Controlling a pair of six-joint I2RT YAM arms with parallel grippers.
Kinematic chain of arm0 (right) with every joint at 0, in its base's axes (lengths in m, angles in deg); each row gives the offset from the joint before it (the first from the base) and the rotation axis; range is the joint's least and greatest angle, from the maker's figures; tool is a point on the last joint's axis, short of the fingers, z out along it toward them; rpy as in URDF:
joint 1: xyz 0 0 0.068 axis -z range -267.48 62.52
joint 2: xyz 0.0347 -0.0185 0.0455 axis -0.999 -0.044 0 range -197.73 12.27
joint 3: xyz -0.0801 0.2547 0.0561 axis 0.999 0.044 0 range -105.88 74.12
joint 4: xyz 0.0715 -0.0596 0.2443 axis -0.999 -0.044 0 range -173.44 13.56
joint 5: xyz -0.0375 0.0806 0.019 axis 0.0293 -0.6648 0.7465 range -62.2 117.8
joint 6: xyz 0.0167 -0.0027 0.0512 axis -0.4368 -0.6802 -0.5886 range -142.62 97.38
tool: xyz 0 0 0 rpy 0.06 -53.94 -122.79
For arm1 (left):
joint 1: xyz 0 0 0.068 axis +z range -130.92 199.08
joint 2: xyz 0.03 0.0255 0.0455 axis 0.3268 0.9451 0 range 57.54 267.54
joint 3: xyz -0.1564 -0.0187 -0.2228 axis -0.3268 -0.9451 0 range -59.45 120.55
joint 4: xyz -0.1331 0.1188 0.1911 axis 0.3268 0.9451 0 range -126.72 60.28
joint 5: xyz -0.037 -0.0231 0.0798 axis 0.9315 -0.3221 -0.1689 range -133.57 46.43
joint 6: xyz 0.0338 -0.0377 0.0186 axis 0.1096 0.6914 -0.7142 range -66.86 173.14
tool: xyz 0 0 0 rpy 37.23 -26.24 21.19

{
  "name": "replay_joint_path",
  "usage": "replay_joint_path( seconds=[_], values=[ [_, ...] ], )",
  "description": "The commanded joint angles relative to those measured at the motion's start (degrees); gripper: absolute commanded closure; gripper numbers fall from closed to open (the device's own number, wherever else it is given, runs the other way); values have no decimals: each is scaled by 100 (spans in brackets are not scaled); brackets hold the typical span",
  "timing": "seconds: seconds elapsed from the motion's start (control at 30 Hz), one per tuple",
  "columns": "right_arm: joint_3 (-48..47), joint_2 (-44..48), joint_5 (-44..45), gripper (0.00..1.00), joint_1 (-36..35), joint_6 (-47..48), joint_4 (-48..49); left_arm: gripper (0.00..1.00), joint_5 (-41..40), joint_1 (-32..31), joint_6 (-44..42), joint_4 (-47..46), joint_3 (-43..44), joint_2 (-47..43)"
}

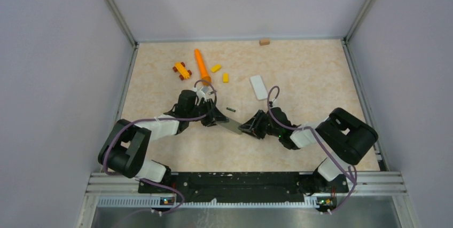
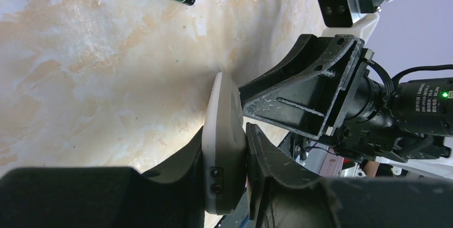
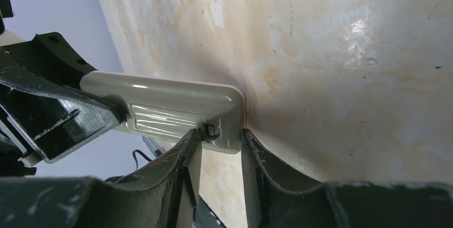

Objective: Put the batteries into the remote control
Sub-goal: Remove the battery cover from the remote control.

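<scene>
Low in the overhead frame both arms reach toward the centre, where my left gripper (image 1: 215, 117) is clamped tight across one end of the remote control (image 1: 230, 127). My right gripper (image 1: 249, 127) straddles the opposite end with its fingers narrowly apart, and I cannot tell whether they pinch it. Just above the remote one battery (image 1: 231, 109) lies loose on the table (image 1: 299, 78), and farther up, right of centre, lies a flat white rectangle (image 1: 259, 87).

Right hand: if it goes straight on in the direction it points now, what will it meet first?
The remote control. Its near end sits between the fingers of the right hand, so almost no travel is left. Behind it comes the left hand that holds it.
</scene>
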Motion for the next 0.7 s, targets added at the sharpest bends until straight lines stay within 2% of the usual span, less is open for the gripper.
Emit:
replay_joint_path(
  seconds=[0.0,0.13,0.2,0.3,0.67],
  values=[
    [-410,493,112,65,-92,451,-724,100,-197,-91,-132,361,-138,53],
    [-394,960,357,61,-93,618,-994,100,-273,-97,-150,401,-105,38],
    [-332,1057,315,66,-90,633,-779,100,-264,-97,-139,393,-90,67],
    [-418,959,230,71,-91,637,-816,100,-261,-94,-120,379,-70,106],
    [-509,547,176,71,-92,630,-742,100,-272,-97,-112,378,-70,115]
  ],
)
